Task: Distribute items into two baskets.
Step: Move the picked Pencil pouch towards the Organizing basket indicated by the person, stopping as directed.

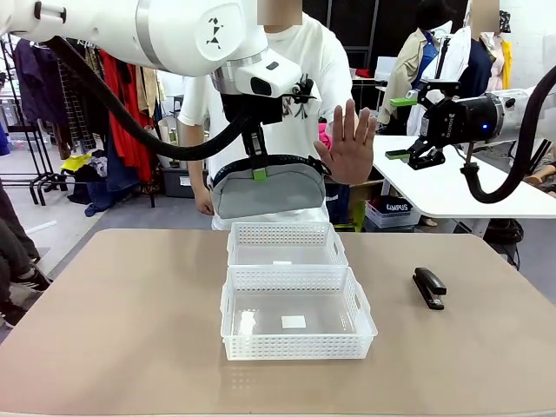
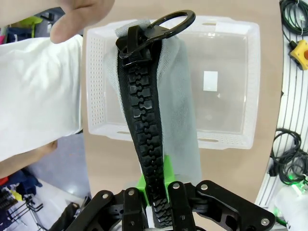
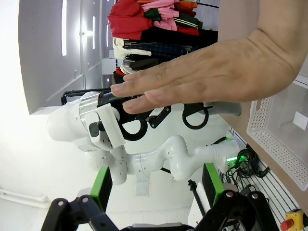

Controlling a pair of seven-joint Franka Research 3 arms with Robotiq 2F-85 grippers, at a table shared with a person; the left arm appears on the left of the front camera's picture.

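My left gripper [image 1: 258, 170] hangs above the far basket [image 1: 287, 244], shut on the zipper edge of the grey pouch [image 1: 268, 193]. In the left wrist view the gripper [image 2: 154, 185] pinches the black zipper, and the pouch [image 2: 180, 110] dangles over a basket [image 2: 231, 72] with a white sticker. The larger basket [image 1: 295, 314] sits nearer me. On the table to the right lies the black stapler [image 1: 428, 287]. Raised at the right, my right gripper [image 1: 401, 129] is open. Its wrist view has the gripper [image 3: 156, 185] facing the person's open hand [image 3: 207, 72].
The person stands at the far edge with a palm [image 1: 352, 143] raised beside the pouch. A thumb [image 2: 82, 19] shows over the basket's corner. A white side table [image 1: 452, 187] stands behind at right. Cables and a yellow button box [image 2: 301, 50] lie off the table edge.
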